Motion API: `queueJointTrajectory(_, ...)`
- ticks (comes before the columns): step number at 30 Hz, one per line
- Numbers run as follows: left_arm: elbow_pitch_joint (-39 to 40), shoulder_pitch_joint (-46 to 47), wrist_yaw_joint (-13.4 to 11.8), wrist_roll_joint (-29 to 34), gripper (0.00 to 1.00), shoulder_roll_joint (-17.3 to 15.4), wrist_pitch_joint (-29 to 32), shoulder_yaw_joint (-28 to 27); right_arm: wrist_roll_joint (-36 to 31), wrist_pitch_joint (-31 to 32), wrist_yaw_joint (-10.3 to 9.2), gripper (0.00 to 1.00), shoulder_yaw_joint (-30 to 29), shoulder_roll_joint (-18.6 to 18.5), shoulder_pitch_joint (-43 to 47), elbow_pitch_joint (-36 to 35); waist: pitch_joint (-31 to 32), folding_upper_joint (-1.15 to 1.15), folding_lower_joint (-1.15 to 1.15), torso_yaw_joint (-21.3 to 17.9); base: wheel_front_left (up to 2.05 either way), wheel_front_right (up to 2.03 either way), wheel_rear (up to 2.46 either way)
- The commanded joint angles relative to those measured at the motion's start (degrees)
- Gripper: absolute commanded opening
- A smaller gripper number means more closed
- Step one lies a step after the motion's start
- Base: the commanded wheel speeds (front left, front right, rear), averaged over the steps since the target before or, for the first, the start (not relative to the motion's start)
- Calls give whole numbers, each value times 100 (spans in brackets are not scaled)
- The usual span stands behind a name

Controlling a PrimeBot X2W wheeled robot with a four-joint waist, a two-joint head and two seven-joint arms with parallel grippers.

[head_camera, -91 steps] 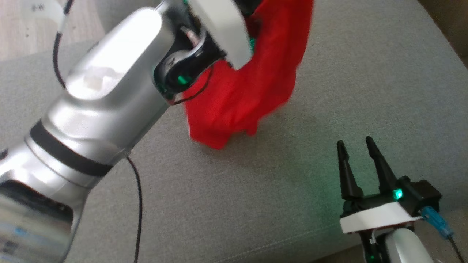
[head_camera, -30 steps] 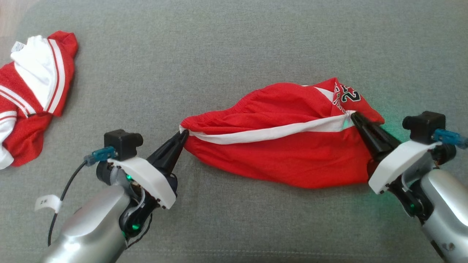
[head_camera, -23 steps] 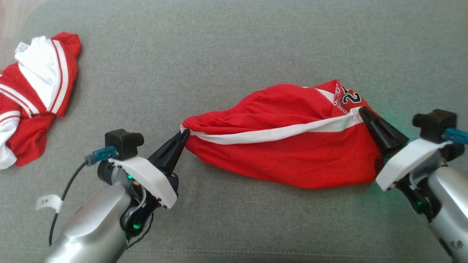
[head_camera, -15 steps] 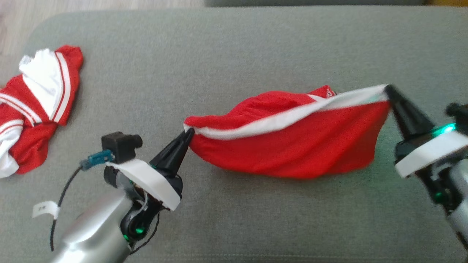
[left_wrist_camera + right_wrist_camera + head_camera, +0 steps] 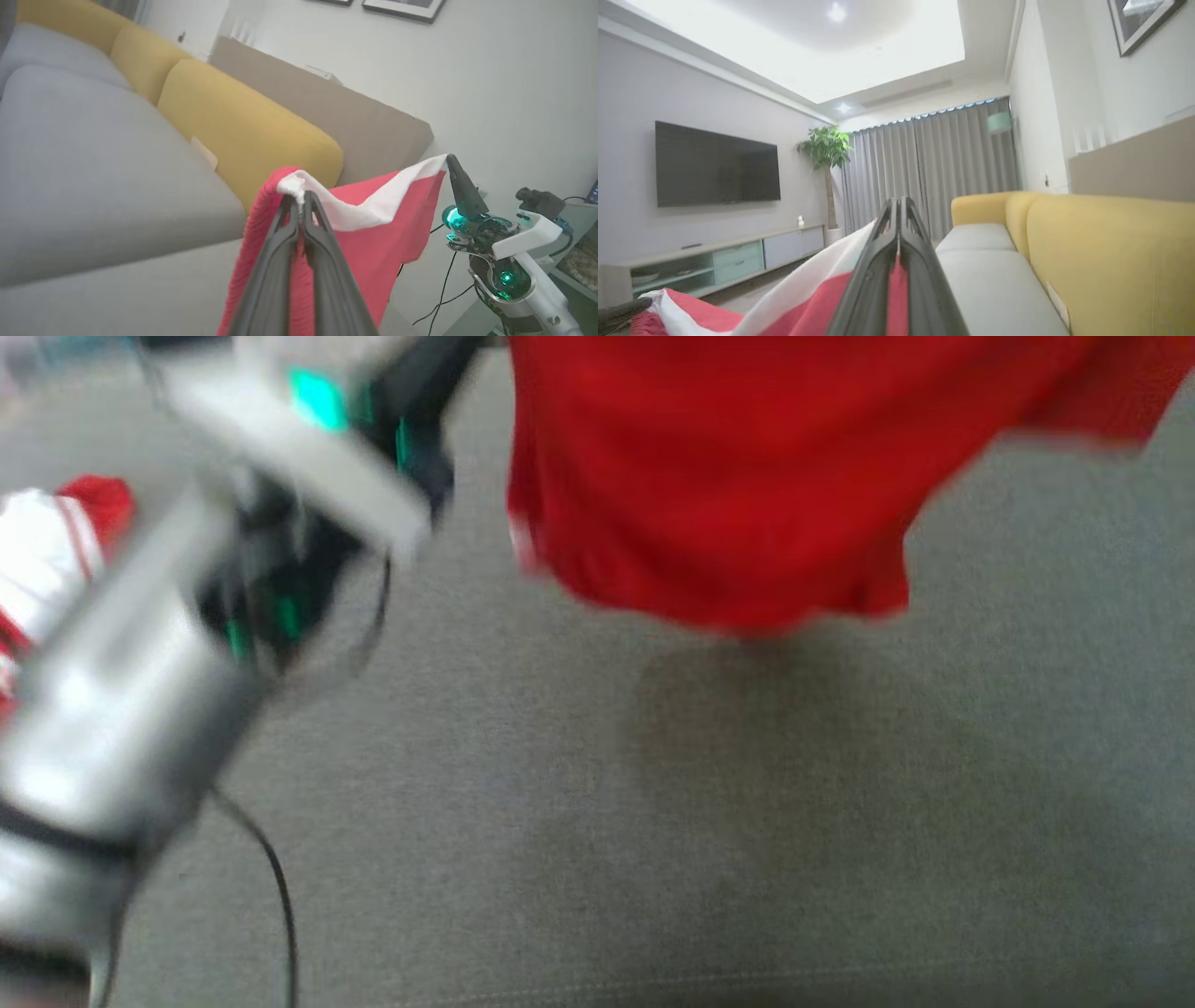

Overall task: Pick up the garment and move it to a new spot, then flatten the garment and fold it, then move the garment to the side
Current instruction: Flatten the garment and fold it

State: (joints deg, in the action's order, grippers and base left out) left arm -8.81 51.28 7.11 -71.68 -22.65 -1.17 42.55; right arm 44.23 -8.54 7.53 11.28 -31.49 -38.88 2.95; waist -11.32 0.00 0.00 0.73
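The garment [image 5: 709, 476] is a pair of red shorts with a white band. It hangs in the air above the grey sofa seat [image 5: 653, 821], blurred in the head view. My left gripper [image 5: 300, 195] is shut on one white-trimmed corner of the garment [image 5: 373, 242]. At the far end of the white band, my right gripper [image 5: 449, 158] pinches the other corner. In the right wrist view, the right gripper [image 5: 899, 201] is shut on the garment [image 5: 822, 303], whose band slopes down to the left. The cloth is stretched between both grippers.
A second red and white garment [image 5: 47, 551] lies at the seat's left edge, behind my left arm [image 5: 140, 663]. Yellow back cushions [image 5: 243, 126] line the sofa. A TV [image 5: 717, 163], a low cabinet [image 5: 714, 261] and a plant [image 5: 826, 154] stand across the room.
Both grippers have risen and lifted the garment off the seat, where it lay stretched between them a second ago. The head view has shifted and blurred.
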Motion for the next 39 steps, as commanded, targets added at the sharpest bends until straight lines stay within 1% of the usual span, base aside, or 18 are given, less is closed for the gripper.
queueJointTrajectory(1,-56,743,36,45,0,-2,151,-307,-231,103,-4,0,-60,-28,-569,-17,-420,0,0,-292,0,0,0)
queueJointTrajectory(3,-417,1418,36,182,0,181,258,-312,-474,195,-4,0,-117,138,-1236,265,-676,0,0,-449,0,0,0)
queueJointTrajectory(6,-1043,2330,36,598,0,476,136,-198,-847,172,-4,0,-238,356,-2235,794,-1052,0,0,-654,0,0,0)
queueJointTrajectory(8,-1467,2833,36,878,0,640,-125,-107,-1144,25,-4,0,-322,435,-2812,1126,-1270,0,0,-769,0,0,0)
queueJointTrajectory(10,-1818,3259,37,1119,0,755,-541,-27,-1481,-174,-4,0,-360,449,-3246,1375,-1451,0,0,-845,0,0,0)
queueJointTrajectory(12,-2095,3525,37,1274,0,827,-1014,39,-1604,-275,-4,0,-328,507,-3457,1532,-1579,0,0,-885,0,0,0)
queueJointTrajectory(14,-2181,3527,37,1223,0,858,-1225,154,-1616,-309,-4,0,-167,557,-3406,1579,-1650,0,0,-907,0,0,0)
queueJointTrajectory(17,-2063,3154,37,1245,0,691,-1345,557,-1546,-315,-4,0,230,576,-2865,1458,-1666,0,0,-890,0,0,0)
queueJointTrajectory(19,-1936,2714,37,1325,0,527,-1372,813,-1414,-335,-4,0,356,579,-2308,1299,-1638,0,0,-829,0,0,0)
queueJointTrajectory(20,-1829,2485,37,1373,0,457,-1376,837,-1355,-354,-4,0,346,582,-2004,1198,-1629,0,0,-797,0,0,0)
queueJointTrajectory(23,-1391,1644,37,1592,0,323,-1380,694,-1199,-420,-4,0,132,630,-1009,826,-1551,0,0,-658,0,0,0)
queueJointTrajectory(27,-686,378,37,2270,0,106,-1381,368,-1162,-511,-4,0,-455,827,426,193,-1279,0,0,-521,0,0,0)
queueJointTrajectory(29,-386,-345,37,2508,0,24,-1381,206,-1199,-524,-4,0,-726,956,1145,-114,-1096,0,0,-503,0,0,0)
queueJointTrajectory(30,-386,-345,37,2508,0,24,-1381,206,-1199,-524,-4,0,-726,956,1145,-114,-1096,0,0,-503,0,0,0)
queueJointTrajectory(34,97,-1678,37,2908,0,-41,-1382,-23,-1166,-446,-4,0,-1177,1281,2443,-642,-731,0,0,-485,0,0,0)
queueJointTrajectory(36,288,-2208,37,3195,0,-58,-1382,-116,-1065,-388,-4,0,-1242,1395,2968,-922,-580,0,0,-473,0,0,0)
queueJointTrajectory(39,501,-2874,37,3599,0,40,-1382,-379,-918,-271,-4,0,-1332,1465,3684,-1267,-395,0,0,-407,0,0,0)
